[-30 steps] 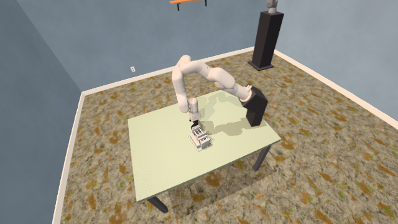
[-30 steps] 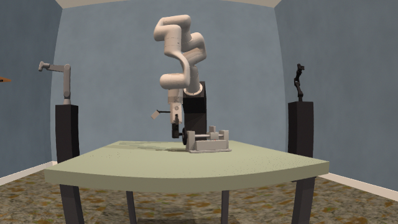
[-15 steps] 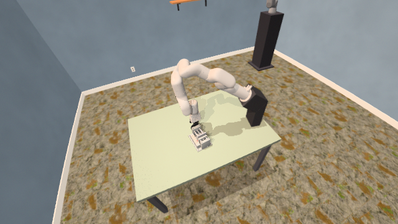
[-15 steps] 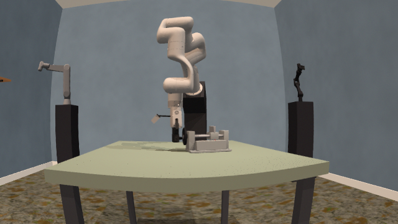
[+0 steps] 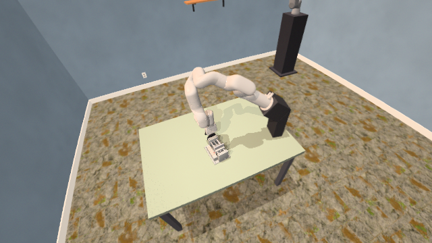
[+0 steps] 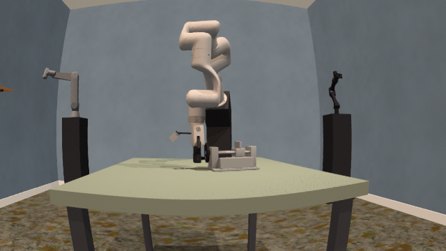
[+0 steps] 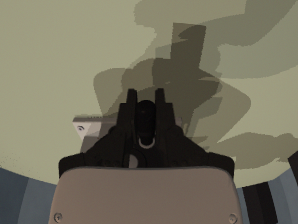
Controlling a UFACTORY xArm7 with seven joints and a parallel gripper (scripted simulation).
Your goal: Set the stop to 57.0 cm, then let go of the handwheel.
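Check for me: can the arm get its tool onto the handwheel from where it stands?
Yes, it seems it already has: the tool is closed on the dark handwheel at the fixture's left end, and nothing blocks it.

— What stays out of sight at the fixture (image 6: 234, 161)?

— From the wrist camera, the gripper (image 7: 144, 120) blocks nearly all of it; only a pale corner shows at left. The handwheel (image 6: 206, 152) is lost there in black between the fingers.

— And the stop?

— Too small in the top view to read its position; no scale marking can be made out in the exterior view either.

— Anything cropped?

— An orange shelf (image 5: 199, 2), cut by the top edge.
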